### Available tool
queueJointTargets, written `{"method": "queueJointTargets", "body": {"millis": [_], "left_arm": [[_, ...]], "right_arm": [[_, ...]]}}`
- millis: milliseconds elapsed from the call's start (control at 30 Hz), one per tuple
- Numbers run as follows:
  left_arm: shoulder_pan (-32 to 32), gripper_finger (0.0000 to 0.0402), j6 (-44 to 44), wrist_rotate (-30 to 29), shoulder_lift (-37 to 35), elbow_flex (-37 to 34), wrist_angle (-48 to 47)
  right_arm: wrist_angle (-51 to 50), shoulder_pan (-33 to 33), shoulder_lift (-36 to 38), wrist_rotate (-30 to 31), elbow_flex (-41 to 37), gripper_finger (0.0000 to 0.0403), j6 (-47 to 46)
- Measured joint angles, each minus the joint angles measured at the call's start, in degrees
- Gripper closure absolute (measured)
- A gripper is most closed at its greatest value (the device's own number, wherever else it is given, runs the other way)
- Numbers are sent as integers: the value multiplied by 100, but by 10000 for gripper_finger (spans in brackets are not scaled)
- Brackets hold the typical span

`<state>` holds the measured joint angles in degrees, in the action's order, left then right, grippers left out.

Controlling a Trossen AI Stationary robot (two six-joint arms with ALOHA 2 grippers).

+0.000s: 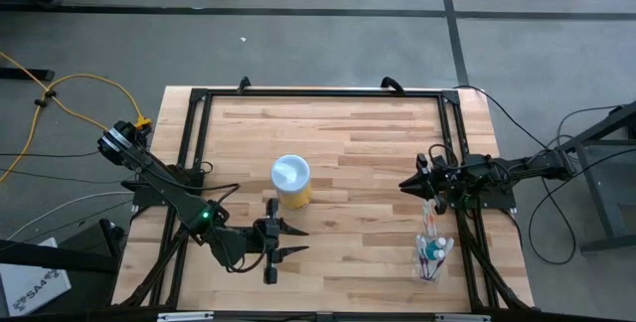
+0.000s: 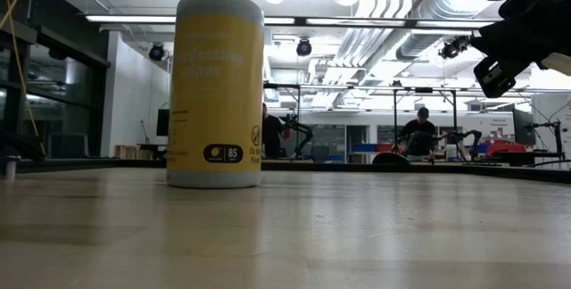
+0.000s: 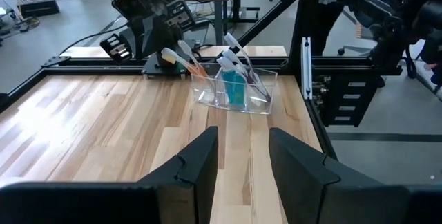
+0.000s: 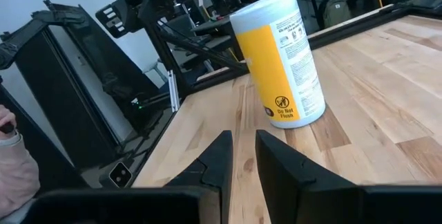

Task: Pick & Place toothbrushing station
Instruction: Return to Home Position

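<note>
Organizer point(image 3: 266, 92) sat at the table's four o'clock, toothbrushes point(image 3: 183, 54) inside. Your right gripper point(image 1: 401, 185) hung barely apart, left gripper point(image 1: 304, 241) partly apart; you likely needed a slow retract, clear of those handles.

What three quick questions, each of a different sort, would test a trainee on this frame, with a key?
1. True or false: the left claw is shut.
2. The clear organizer stands: A near the right claw; B between the left claw's fingers; C on top of the canister.
3. Fill in: the yellow canister stands ____ on its base.
Key: 1 false; 2 A; 3 upright.
</note>
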<state>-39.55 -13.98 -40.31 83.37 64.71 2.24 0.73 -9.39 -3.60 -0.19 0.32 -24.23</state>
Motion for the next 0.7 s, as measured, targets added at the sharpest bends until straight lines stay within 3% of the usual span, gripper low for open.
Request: {"method": "queueJointTargets", "body": {"millis": [267,500,600,700], "left_arm": [[116,277,37,-6,0,-43,-81],[481,277,102,7,0,-790,198],[740,277,266,459,0,-1081,452],[1097,277,545,1410,0,-1290,808]], "right_arm": [[4,0,0,0,0,346,2],[13,0,0,0,0,346,3],[16,0,0,0,0,346,4],[17,0,0,0,0,346,4]]}}
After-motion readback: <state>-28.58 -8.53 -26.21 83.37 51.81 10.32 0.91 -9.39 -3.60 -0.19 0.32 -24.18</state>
